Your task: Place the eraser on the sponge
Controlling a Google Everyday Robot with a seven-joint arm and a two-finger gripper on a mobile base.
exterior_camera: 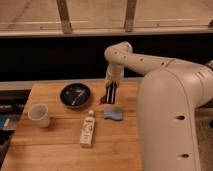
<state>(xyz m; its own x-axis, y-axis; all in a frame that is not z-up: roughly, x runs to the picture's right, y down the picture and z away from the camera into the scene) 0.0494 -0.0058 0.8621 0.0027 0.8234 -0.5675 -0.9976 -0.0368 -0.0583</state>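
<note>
The white arm reaches in from the right, and my gripper (pixel 111 84) hangs over the middle of the wooden table (pixel 55 145). It is shut on the eraser (pixel 111 94), a black oblong block with a pale stripe that hangs upright from the fingers. The eraser's lower end is a little above the table, just behind the sponge (pixel 113 114). The sponge is a small blue-grey pad that lies flat on the wood with nothing on it.
A red-handled brush (pixel 103 99) lies just left of the hanging eraser. A black dish (pixel 75 95) sits further left. A white bottle (pixel 88 130) lies in front, and a pale cup (pixel 39 115) stands at the left. The robot's body (pixel 172 125) fills the right side.
</note>
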